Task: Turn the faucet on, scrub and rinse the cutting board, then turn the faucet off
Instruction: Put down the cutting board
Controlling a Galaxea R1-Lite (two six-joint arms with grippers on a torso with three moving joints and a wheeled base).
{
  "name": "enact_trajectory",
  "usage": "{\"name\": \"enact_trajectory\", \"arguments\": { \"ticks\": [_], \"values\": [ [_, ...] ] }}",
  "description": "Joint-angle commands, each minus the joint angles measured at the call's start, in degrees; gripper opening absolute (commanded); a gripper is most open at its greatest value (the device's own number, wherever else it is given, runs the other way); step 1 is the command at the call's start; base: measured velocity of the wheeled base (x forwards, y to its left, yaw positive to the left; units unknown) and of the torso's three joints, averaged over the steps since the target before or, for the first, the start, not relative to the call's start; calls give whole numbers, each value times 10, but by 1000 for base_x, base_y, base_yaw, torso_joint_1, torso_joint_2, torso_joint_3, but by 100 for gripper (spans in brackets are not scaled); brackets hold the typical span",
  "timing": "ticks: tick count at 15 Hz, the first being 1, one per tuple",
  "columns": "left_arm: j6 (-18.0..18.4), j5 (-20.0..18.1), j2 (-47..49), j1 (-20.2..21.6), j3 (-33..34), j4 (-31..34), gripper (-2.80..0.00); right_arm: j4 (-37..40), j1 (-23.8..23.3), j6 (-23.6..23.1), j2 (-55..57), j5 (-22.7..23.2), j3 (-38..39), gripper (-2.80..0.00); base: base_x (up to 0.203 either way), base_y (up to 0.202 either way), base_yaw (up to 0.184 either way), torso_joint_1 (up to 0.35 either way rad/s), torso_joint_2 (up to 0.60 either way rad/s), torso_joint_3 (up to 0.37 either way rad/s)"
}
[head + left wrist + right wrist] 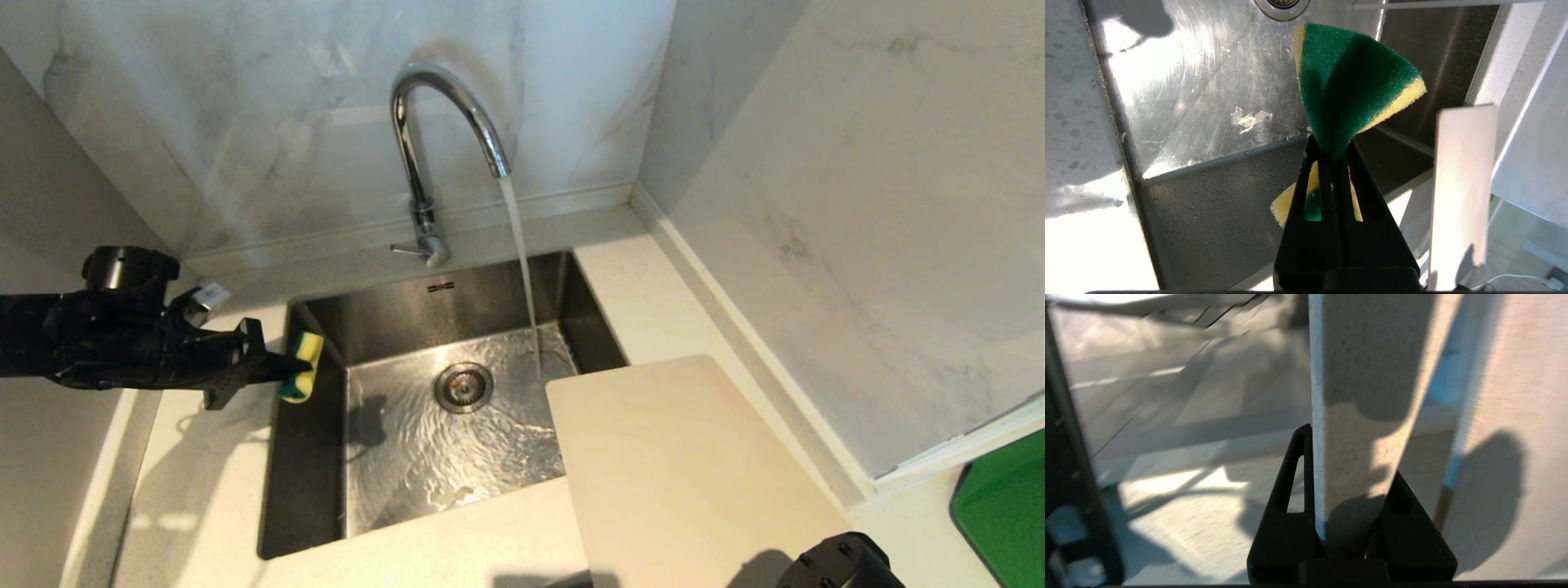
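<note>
Head view: faucet [433, 155] is on, water stream [522, 269] falling into the steel sink [326, 457] near the drain [464, 386]; lever sticks out at the faucet base. Left gripper [282, 369] sits over the sink's left rim, clamped tight on a green-and-yellow sponge [302, 367]. Cutting board [686, 474] slopes over the sink's right front corner, its far end over the basin just beside the stream, near end running off the bottom of the frame. Only the top of the right arm [841, 563] shows, at the bottom edge.

Left wrist view adds: sponge [1347, 85] folded and pinched between the left gripper's [1333, 153] fingers [1310, 179], green side fanned out, wet sink floor behind it; cutting board [1461, 183] seen as a pale slab off to one side.

Right wrist view, which the head view lacks: right gripper [1347, 457] has the cutting board's [1363, 416] edge between its fingers [1286, 506], board standing edge-on between them; gripped.
</note>
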Motion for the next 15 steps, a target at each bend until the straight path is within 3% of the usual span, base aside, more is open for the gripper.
{"name": "enact_trajectory", "arguments": {
  "ticks": [1,9,12,15],
  "values": [
    [-1,-1,10,0,-1,-1,-280,-2,-15,-5,24,5,22,-280,0,0,0,0,0,0],
    [-2,12,19,-7,-2,-13,-280,-4,-29,-9,97,52,15,-280,0,0,0,0,0,0],
    [-3,12,31,-7,-9,-13,-280,-5,-62,-11,128,85,3,-280,0,0,0,0,0,0],
    [-3,11,45,-6,-19,-13,-280,-5,-67,-23,159,90,-11,-280,0,0,0,0,0,0]
  ]
}}
